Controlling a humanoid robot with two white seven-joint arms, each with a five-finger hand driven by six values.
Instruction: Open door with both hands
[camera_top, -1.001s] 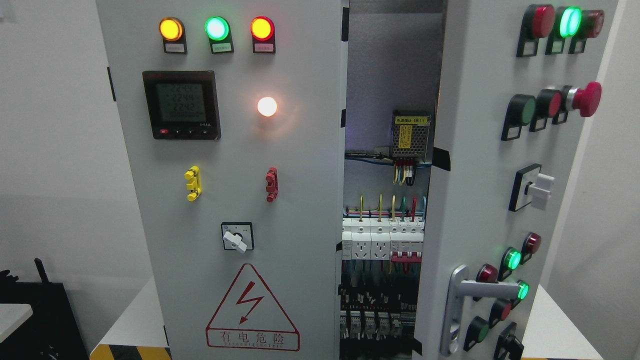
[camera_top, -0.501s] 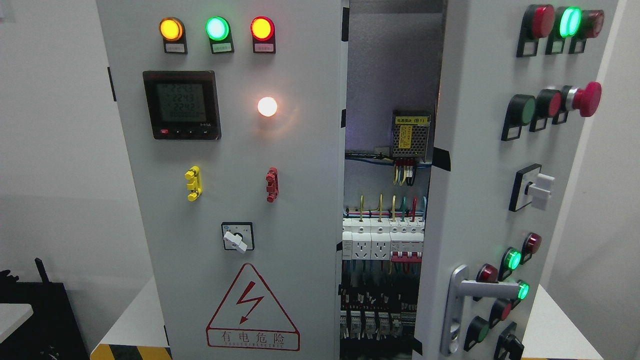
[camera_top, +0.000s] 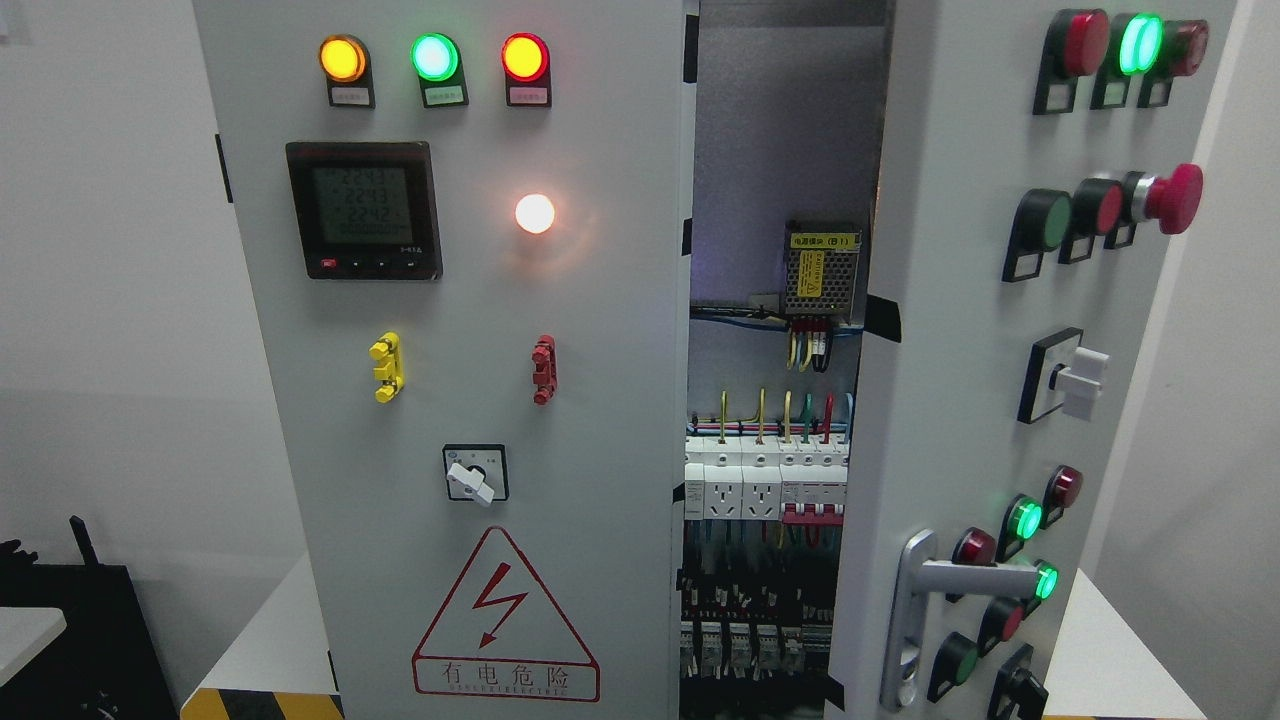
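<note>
Nothing moved; right door (camera_top: 960, 400) ajar.

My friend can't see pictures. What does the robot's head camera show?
A grey electrical cabinet with its right door swung partly open, showing wires and switches inside. The left door is shut, with four lit lamps. No robot hands show.

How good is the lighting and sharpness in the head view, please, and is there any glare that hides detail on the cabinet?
Head view: evenly lit and mostly sharp. The white lamp blooms into a soft halo on the left door; the three indicator lights glow strongly, with small labels unreadable. The meter display is dim, digits faint. The interior behind the open right door sits in shadow. No hands are in view.
</note>
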